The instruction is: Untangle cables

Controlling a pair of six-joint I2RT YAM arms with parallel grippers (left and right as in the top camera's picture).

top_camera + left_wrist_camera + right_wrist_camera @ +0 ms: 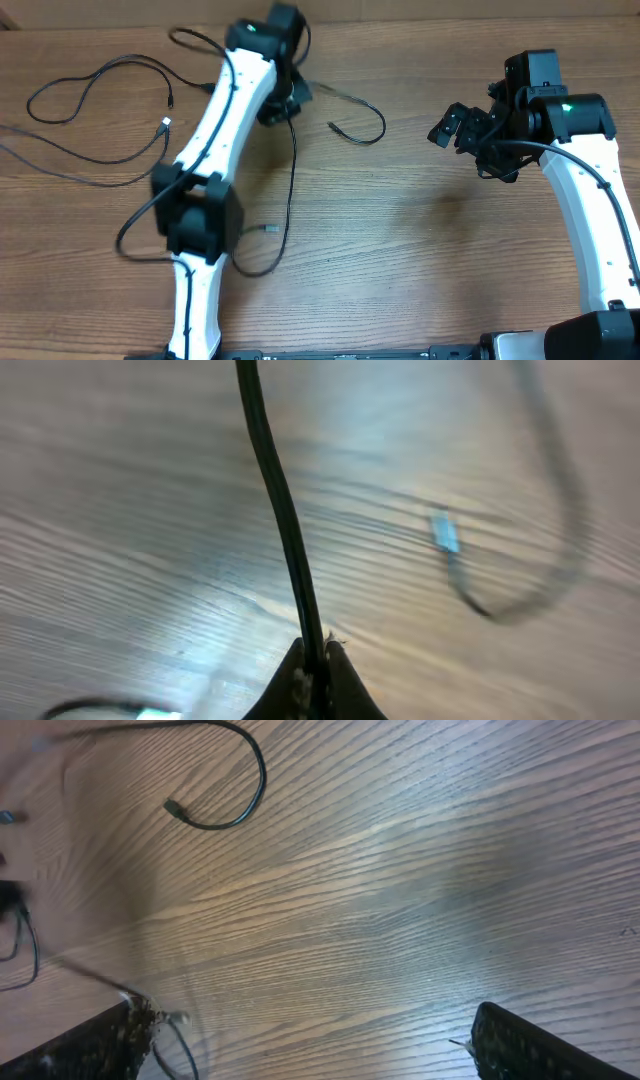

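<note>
Cable (292, 165) roughly front-to-back, apparently slack

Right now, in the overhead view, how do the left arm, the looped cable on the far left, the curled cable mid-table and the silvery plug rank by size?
1. left arm, though it stands nearer the camera
2. looped cable
3. curled cable
4. silvery plug, a mere speck
</note>
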